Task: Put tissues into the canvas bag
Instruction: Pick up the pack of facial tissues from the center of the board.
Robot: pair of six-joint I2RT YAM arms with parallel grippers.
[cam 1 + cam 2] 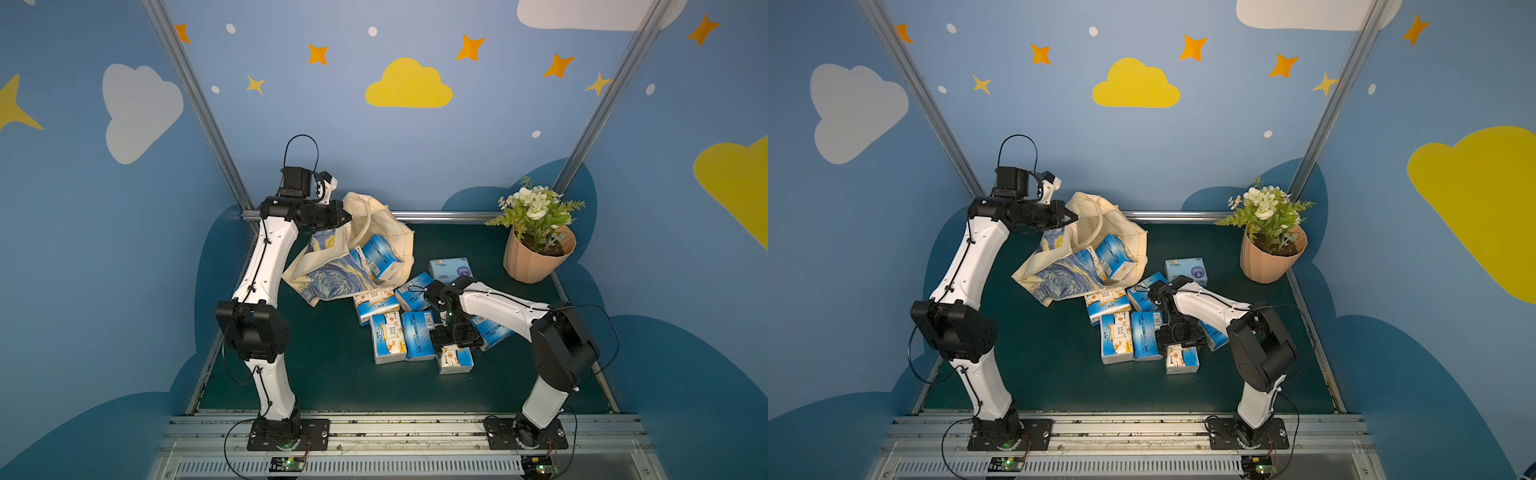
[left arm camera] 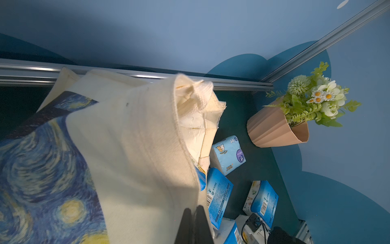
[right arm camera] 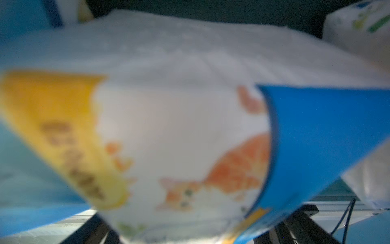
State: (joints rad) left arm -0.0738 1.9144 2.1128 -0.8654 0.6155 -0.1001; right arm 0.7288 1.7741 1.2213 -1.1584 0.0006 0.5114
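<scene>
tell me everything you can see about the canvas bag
The canvas bag is soft cream cloth with a swirling blue-and-yellow painting print outside and cream handles. It lies slumped on the green table toward the back, its mouth held up and open by the left end effector, shut on its rim. Blue-and-white tissue packs sit in the mouth.
</scene>
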